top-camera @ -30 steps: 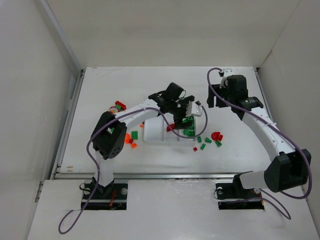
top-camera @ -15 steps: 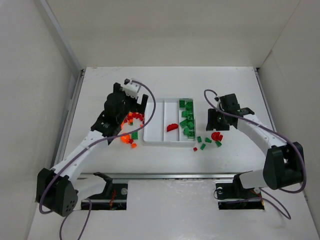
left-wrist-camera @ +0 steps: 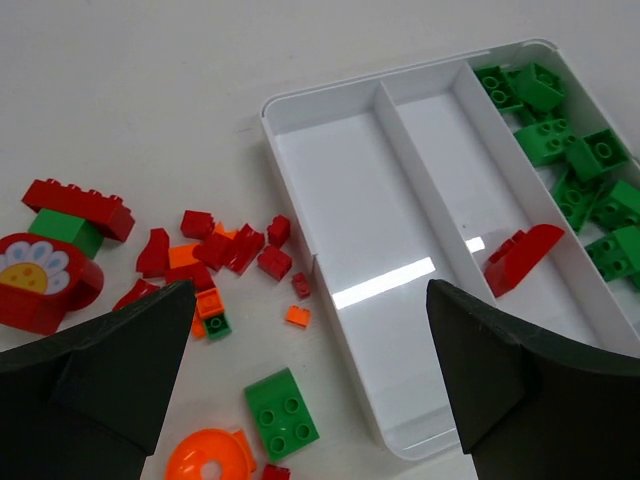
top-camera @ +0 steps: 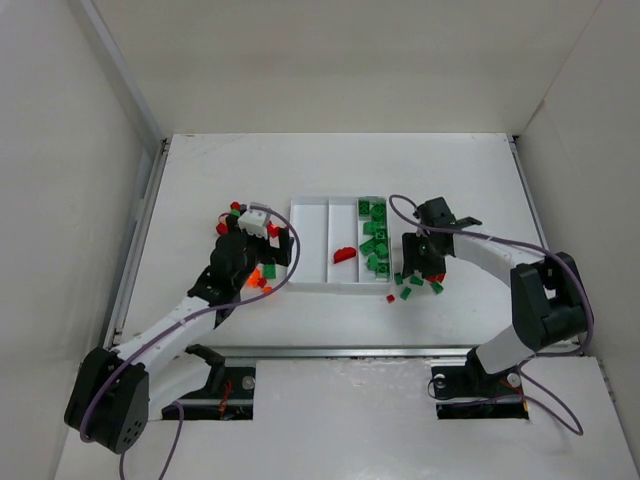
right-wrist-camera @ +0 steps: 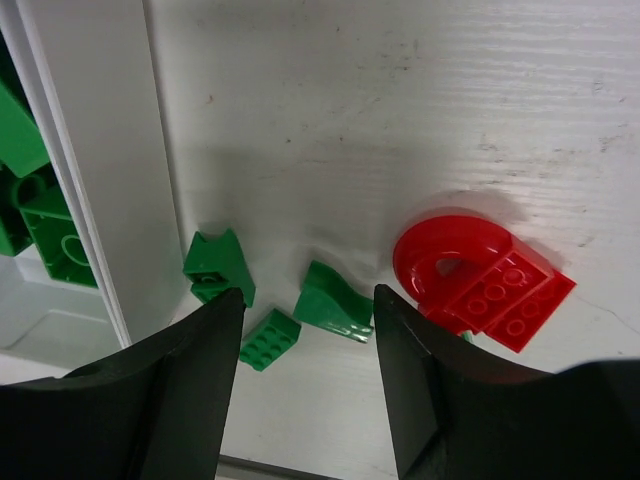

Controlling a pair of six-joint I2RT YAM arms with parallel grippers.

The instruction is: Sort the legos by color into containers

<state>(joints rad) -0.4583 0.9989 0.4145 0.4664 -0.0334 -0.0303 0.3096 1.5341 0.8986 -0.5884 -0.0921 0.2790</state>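
A white tray [top-camera: 306, 250] lies on the tabletop [top-camera: 220, 170] between the two arms, split lengthwise by two thin walls into three compartments [left-wrist-camera: 340, 210]. The left one shows only bare white floor. The middle one holds a single dark red curved piece [left-wrist-camera: 520, 258], lying against the wall shared with the right one. The right one holds a heap of green bricks [left-wrist-camera: 560, 140]. The left arm [top-camera: 170, 325] hovers well above the tabletop just left of the tray. The left arm's jaws stand wide open with nothing held between them, above a scatter of loose pieces. These include a cluster of small dark red bits [left-wrist-camera: 225, 250] mixed with a few orange ones, a green four-stud brick [left-wrist-camera: 282, 412] close to the tray's outer wall, and an orange ring-shaped piece [left-wrist-camera: 205, 462] at the lower edge of the wrist view. Farther left is a round red piece with a flower face [left-wrist-camera: 35, 280], just beside a green block capped by a long red brick [left-wrist-camera: 78, 197]. The right arm [top-camera: 495, 255] bends in to the tabletop just right of the tray. The right arm's jaws are parted and grip nothing, with the tips on either side of a green wedge [right-wrist-camera: 335, 300] and a small green plate [right-wrist-camera: 268, 338] that both rest on the tabletop. Another green piece [right-wrist-camera: 215, 265] sits just beside the tray's outer wall. On the far side of the jaws from the tray, a red arch [right-wrist-camera: 445, 255] touches a flat red brick [right-wrist-camera: 515, 305].
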